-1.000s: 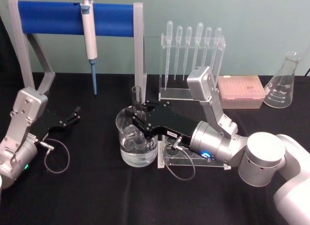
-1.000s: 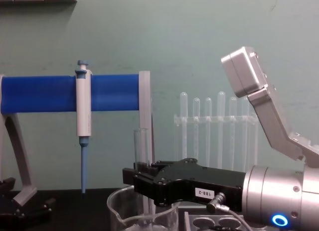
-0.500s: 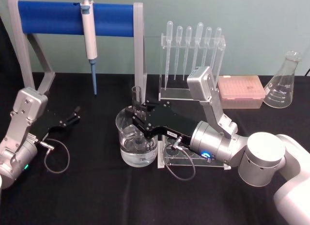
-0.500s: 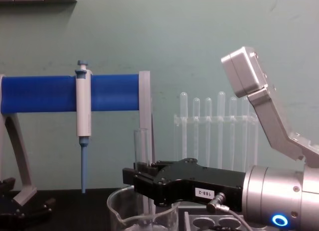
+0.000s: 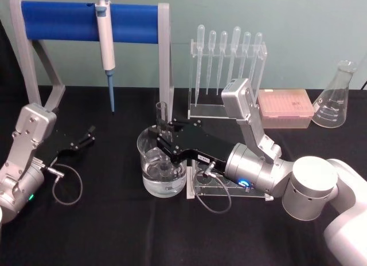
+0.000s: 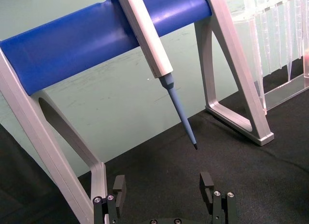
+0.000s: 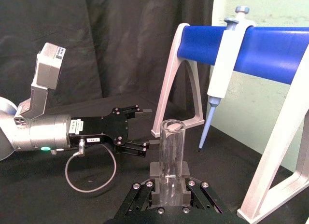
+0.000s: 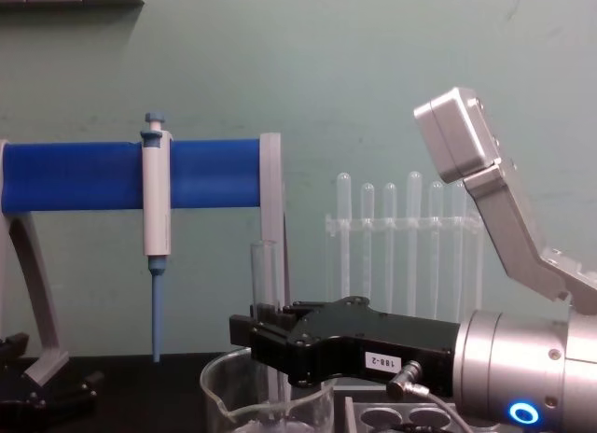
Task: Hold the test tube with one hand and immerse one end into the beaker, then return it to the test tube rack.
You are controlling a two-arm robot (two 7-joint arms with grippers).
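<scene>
The test tube (image 5: 162, 113) stands upright with my right gripper (image 5: 164, 141) shut on its middle. Its lower part reaches down inside the beaker (image 5: 150, 180), which holds clear liquid; the black fingers hide the tube's middle. From the chest the test tube (image 8: 264, 279) rises above the right gripper (image 8: 264, 335) and the beaker's (image 8: 224, 405) rim. The right wrist view shows the test tube (image 7: 171, 154) clamped between the fingers (image 7: 153, 191). My left gripper (image 5: 87, 136) is parked at the left of the table, open and holding nothing, as is plain for the left gripper (image 6: 163, 185) in its own wrist view.
A blue-and-white pipettor (image 5: 105, 45) hangs on the blue-barred stand (image 5: 63, 20) behind the beaker. A clear rack of plastic pipettes (image 5: 226, 65), a pink tip box (image 5: 285, 107) and a conical flask (image 5: 337, 97) stand at the back right. A clear holed rack (image 5: 221, 188) lies under my right wrist.
</scene>
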